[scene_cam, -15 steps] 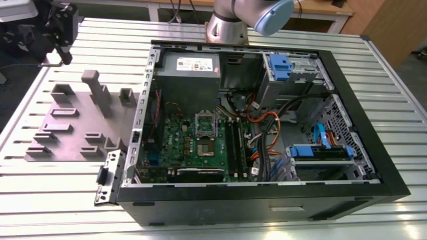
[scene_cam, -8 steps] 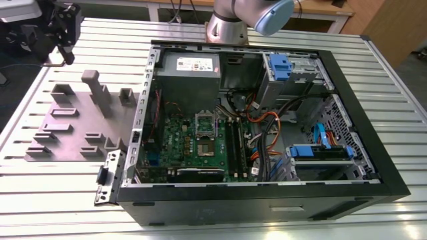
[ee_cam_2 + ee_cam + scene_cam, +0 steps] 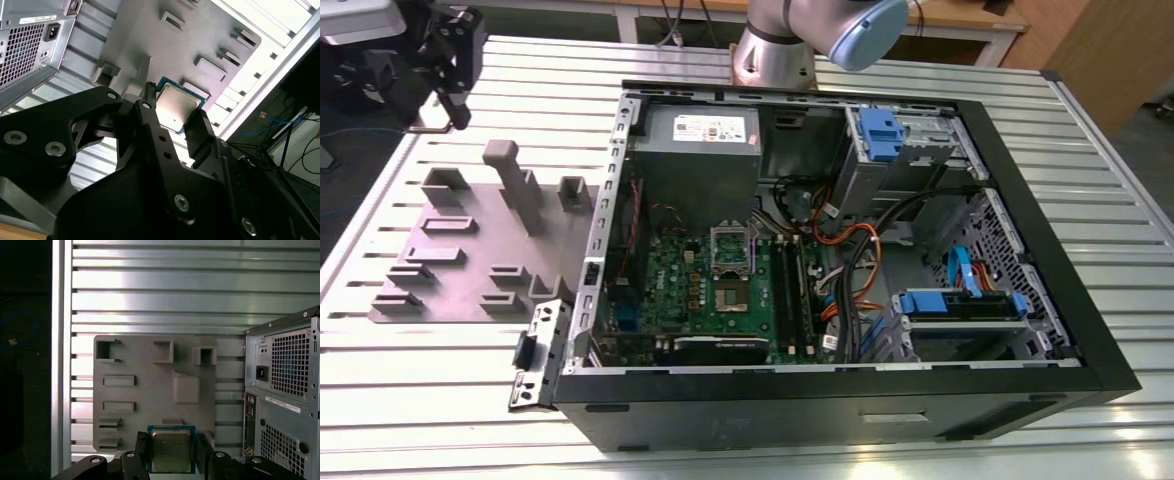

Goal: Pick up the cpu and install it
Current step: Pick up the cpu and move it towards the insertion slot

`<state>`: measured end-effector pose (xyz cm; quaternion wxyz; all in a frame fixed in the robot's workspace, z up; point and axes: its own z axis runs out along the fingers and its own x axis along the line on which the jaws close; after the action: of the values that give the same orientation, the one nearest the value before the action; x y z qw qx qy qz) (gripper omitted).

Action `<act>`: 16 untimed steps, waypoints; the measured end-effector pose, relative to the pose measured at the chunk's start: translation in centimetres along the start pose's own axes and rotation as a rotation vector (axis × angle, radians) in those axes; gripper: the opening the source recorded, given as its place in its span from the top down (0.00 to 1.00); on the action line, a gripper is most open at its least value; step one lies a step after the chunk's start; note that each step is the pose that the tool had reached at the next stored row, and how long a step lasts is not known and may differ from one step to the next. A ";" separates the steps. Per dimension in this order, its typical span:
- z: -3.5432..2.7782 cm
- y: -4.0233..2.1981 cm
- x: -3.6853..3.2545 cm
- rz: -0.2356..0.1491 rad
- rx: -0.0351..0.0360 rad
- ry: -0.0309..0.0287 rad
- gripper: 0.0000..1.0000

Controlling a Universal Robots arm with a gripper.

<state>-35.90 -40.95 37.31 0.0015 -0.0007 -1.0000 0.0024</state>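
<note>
Above the slatted table (image 3: 440, 400), at the exterior view's left of the open case (image 3: 787, 410), holds the cpu (image 3: 171, 450) in the gripper (image 3: 171, 460). Pinches the chip by two opposite edges, one black finger (image 3: 142, 450) at each side, with jaws closed onto it. Turns the pale metal top toward both wrist views, with a green rim around it. Hangs over the grey plate (image 3: 150, 390), touching neither its pockets (image 3: 118, 381) nor its blocks (image 3: 520, 195), to judge by the second wrist view. In the exterior view, hovers high at the upper left, near the plate's far end and well apart from the case interior.

On the plate: low rectangular pockets in rows, three box-like blocks along one edge, one tall block upright among shorter ones. Just beside the plate, at the exterior view's right: the case, lying on its side with the panel off. Inside it, flat on the floor: a green board (image 3: 700, 290), with a silver bracket (image 3: 731, 243) near its middle. Further in: a grey power supply (image 3: 700, 130), blue drive trays (image 3: 958, 303), orange cables (image 3: 847, 240). Behind the case, at the table's far edge: the arm base (image 3: 781, 50). In the first wrist view, next to the plate: the case's rear panel, with vent grilles and a power inlet (image 3: 261, 372).
</note>
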 end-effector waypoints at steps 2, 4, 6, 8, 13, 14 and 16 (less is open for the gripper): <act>0.00 0.00 -0.05 0.000 0.0000 0.0000 0.53; 0.00 0.00 -0.11 0.000 0.0000 -0.0001 0.53; 0.00 0.00 -0.19 0.000 0.0000 0.0000 0.53; 0.00 0.00 -0.27 0.000 0.0001 0.0001 0.53; 0.00 0.00 -0.64 0.000 -0.0001 0.0000 0.53; 0.00 0.00 -0.70 0.000 0.0000 0.0000 0.53; 0.00 0.00 -0.78 0.000 0.0000 0.0000 0.53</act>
<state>-35.11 -40.95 37.31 0.0015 -0.0008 -1.0000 0.0024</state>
